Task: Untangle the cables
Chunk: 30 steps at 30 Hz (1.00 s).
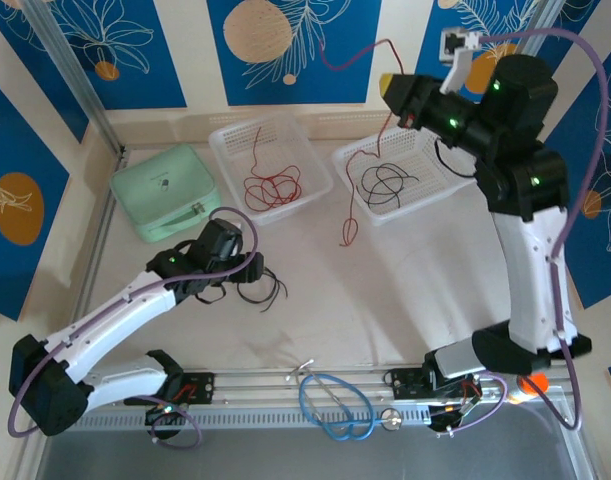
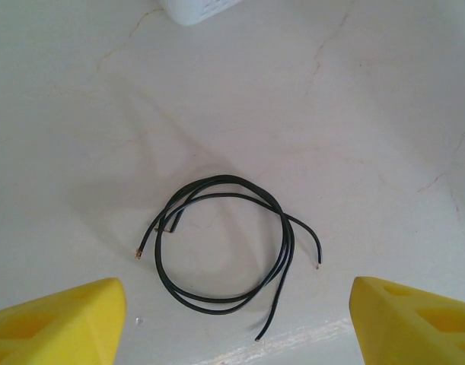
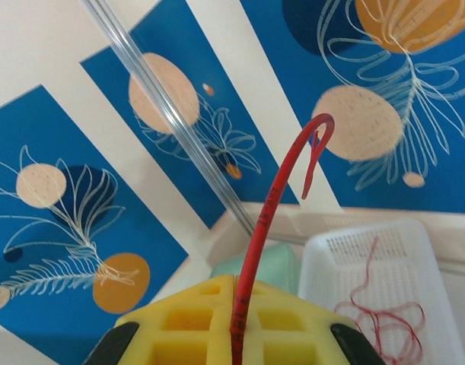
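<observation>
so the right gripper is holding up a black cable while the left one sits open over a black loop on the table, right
Not quite. The right gripper is holding up a red cable, not a black one; the right wrist view shows it rising from between the yellow pads. The rest holds: the left gripper sits open over the black loop on the table.

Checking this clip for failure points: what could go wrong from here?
The red cable, shut in the raised right gripper, hangs across the right basket; pulling it could snag the black cables inside or drag the basket. The black coil lies flat on the table under the open left gripper, so a pinch may slip off.
</observation>
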Available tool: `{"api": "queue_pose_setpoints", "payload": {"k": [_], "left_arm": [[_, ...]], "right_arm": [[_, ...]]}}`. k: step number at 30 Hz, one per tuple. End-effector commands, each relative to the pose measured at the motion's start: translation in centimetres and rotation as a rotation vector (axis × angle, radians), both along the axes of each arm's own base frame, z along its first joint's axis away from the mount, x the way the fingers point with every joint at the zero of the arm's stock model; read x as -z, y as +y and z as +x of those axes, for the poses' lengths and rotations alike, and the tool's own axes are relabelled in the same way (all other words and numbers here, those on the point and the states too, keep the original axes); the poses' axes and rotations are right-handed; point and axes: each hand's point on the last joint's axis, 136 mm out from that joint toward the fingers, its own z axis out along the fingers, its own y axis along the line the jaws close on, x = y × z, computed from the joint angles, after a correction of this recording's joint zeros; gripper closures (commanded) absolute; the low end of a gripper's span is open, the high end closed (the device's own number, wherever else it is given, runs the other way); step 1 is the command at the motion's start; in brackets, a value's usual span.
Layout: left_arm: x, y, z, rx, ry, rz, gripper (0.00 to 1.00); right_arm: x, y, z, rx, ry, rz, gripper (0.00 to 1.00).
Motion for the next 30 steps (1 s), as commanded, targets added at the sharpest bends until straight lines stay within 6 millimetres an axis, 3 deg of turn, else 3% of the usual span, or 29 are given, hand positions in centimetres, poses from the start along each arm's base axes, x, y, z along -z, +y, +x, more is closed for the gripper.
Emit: {"api": "queue_pose_setpoints", "payload": {"k": [1,8,12,15,18,24,27,30], "left_arm": [[-0.1,0.0,-0.5,0.004,0.007,0.000,0.23],[1.3,-1.1,-0.9,0.009,0.041,-0.050,0.24],[1.6,-1.2,-0.9,0.010,0.047,-0.048,0.24],[1.6,-1.2,-1.0,0.010,0.046,-0.044,0.24],[1.6,-1.1,-1.1,0.004,0.053,-0.041,0.23],[0.7,-1.0,-1.2,0.011,0.057,-0.030,0.22],[0.0,-0.8,-1.3,0.008,0.044,-0.033,0.21],[-0.5,-0.4,-1.5,0.003,0.029,-0.034,0.21]], "right_arm": [[-3.6,0.7,1.7,-0.026,-0.116,0.081,1.00],[-5.7,2.7,6.7,-0.041,-0.174,0.194,1.00],[-4.8,5.6,9.6,-0.079,-0.180,0.194,1.00],[-2.5,8.1,12.1,-0.102,-0.162,0.158,1.00],[1.3,11.2,14.8,-0.099,-0.146,0.085,1.00],[11.0,17.6,19.5,-0.103,-0.117,-0.093,1.00],[16.6,19.2,21.7,-0.083,-0.020,-0.160,1.00],[22.3,19.4,23.4,-0.039,0.106,-0.226,1.00]]}}
